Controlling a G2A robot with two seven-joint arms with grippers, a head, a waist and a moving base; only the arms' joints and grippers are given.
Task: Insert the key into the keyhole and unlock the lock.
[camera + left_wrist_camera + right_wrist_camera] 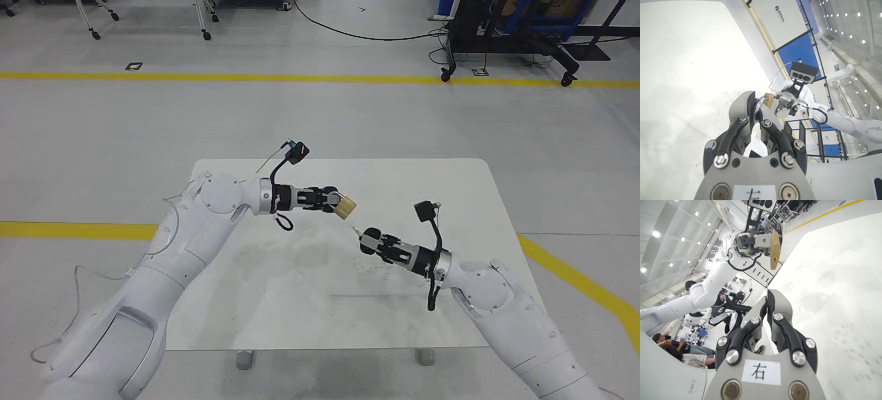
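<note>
**1. Right end effector** [768,299]. My pads are pressed together on the key [767,284]. I hold it raised over the right half of the tabletop [300,300].

**2. Key.** A thin metal blade, seen edge-on, standing out past my right fingertips. Its head is hidden between the pads. The tip points at the lock [774,249] and lies just short of it, with a gap showing between tip and brass.

**3. Lock.** A brass padlock, held in the air above the middle of the tabletop and resting on nothing. The face with the keyhole [774,259] is turned toward the key. I cannot tell whether it is latched.

**4. Left end effector** [757,110]. My fingers are clamped on the lock's steel shackle [762,99]. The brass body sticks out beyond my left fingertips toward my right arm. The two end effectors face each other, near but apart.

**5. Tabletop.** White and rectangular, with faint grey scuffs, lying below both end effectors.

**6. Floor** [120,150]. Pale, lying beyond the tabletop's far edge. One yellow line [300,78] crosses it far off, and another passes under the tabletop's sides.
</note>
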